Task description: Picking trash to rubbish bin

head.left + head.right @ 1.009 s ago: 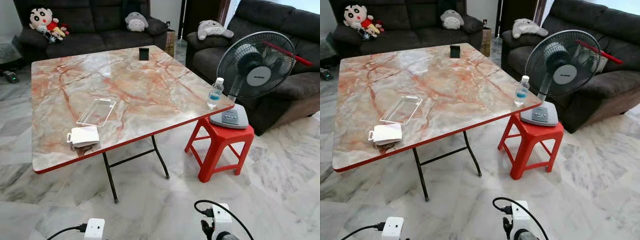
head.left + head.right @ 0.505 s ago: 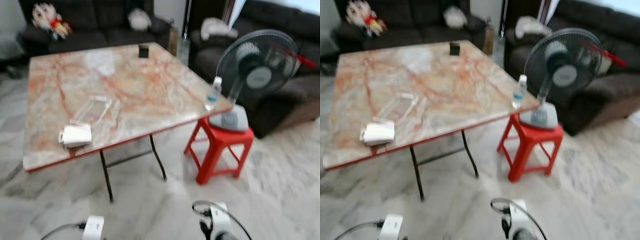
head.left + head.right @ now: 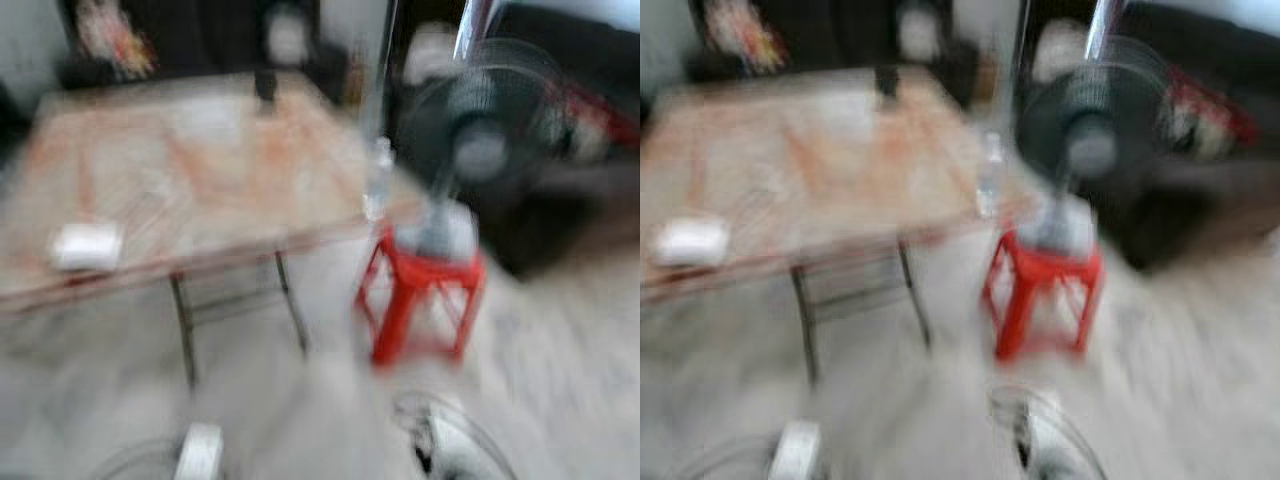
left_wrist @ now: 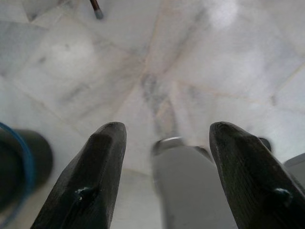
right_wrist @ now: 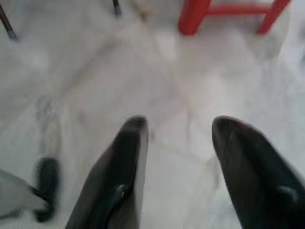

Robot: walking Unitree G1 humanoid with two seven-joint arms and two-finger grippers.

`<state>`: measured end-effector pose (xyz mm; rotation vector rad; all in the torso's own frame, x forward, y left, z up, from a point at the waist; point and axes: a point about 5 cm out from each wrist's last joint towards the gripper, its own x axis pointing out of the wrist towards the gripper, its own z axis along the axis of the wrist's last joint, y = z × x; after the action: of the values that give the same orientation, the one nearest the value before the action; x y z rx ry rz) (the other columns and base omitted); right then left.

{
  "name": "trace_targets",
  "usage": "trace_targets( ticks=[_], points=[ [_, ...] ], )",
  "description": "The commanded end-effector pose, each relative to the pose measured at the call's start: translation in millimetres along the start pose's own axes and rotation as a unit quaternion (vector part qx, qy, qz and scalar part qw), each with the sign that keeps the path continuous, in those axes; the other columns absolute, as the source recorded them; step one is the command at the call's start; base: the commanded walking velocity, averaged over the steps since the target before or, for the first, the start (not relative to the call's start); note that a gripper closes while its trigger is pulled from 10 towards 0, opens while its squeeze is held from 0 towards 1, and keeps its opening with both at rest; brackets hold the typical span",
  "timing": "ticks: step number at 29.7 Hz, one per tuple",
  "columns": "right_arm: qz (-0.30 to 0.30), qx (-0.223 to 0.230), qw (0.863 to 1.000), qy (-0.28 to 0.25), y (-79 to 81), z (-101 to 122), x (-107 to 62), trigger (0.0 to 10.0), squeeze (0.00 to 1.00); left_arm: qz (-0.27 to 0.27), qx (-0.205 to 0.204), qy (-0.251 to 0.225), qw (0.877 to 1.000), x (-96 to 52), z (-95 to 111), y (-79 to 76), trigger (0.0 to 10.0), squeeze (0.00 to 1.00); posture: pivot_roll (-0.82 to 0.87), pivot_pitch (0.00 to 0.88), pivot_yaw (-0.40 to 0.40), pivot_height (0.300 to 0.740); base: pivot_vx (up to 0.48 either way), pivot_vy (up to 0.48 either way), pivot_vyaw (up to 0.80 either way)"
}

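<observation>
**Both grippers empty over floor; head views blurred**

Left gripper point(image 4: 164, 167): fingers spread wide, nothing between them. It hangs above the pale marble floor point(image 4: 190, 62). A grey rounded part of the robot sits below the gap. A dark round object with a blue edge point(image 4: 19, 167) lies off to one side; what it is, cannot tell. The foot of a table leg point(image 4: 96, 8) shows at the far edge.

Right gripper point(image 5: 178, 167): fingers also wide apart, holding nothing, above the same floor. The feet of a red stool point(image 5: 228, 12) lie ahead of it.

Head views are heavily smeared. What can be made out: a table point(image 3: 200, 160) with an orange-veined marble top on thin dark legs, ahead and to the left. A white flat item point(image 3: 88, 246) lies near the table's front-left edge, likely trash, detail unreadable. A small dark object point(image 3: 264, 84) stands at the far edge. A clear bottle point(image 3: 378, 180) stands at the table's right corner, just beside a fan point(image 3: 480, 130). The fan stands on the stool. Dark sofas point(image 3: 590, 180) lie behind, with pale soft toys on them, blurred.
</observation>
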<state>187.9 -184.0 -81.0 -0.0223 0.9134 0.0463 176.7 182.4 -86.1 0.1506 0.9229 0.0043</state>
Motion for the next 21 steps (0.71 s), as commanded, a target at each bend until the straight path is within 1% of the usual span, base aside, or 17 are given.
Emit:
trace_targets(
  ticks=[1, 3, 6, 11, 14, 21],
  points=[
    [0.016, 0.002, 1.0, -0.019, 11.8, 11.5, 3.3, 10.0, 0.0, 0.017, 0.005, 0.02, 1.0, -2.5, -11.0, 12.3, 10.0, 0.0, 0.03, 0.0, -0.072, 0.74, 0.0, -0.371, 0.55],
    [0.017, 0.002, 1.0, -0.019, 11.8, 11.4, 3.2, 10.0, 0.0, 0.017, 0.005, 0.02, 1.0, -2.4, -10.9, 12.2, 10.0, 0.0, 0.03, 0.0, -0.073, 0.74, 0.0, -0.371, 0.55],
    [0.017, -0.003, 1.0, -0.02, 10.9, 11.7, 3.2, 10.0, 0.0, 0.016, 0.005, 0.02, 1.0, -2.4, -10.7, 11.6, 10.0, 0.0, 0.03, 0.0, -0.076, 0.74, 0.0, -0.37, 0.0],
    [0.015, -0.004, 1.0, -0.021, 9.8, 12.6, 3.2, 10.0, 0.0, 0.015, 0.005, 0.019, 1.0, -2.2, -10.3, 10.9, 10.0, 0.0, 0.03, 0.0, -0.079, 0.74, 0.0, -0.37, 0.78],
    [0.015, -0.003, 1.0, -0.023, 9.4, 13.9, 3.3, 10.0, 0.0, 0.015, 0.005, 0.019, 1.0, -2.2, -10.1, 10.8, 10.0, 0.0, 0.03, 0.0, -0.08, 0.74, 0.0, -0.358, 0.5],
    [0.013, 0.005, 1.0, -0.028, 8.3, 16.0, 3.5, 10.0, 0.0, 0.015, 0.005, 0.018, 1.0, -2.2, -9.9, 10.4, 10.0, 0.0, 0.03, 0.0, -0.082, 0.74, 0.0, -0.337, 0.0]
  ],
)
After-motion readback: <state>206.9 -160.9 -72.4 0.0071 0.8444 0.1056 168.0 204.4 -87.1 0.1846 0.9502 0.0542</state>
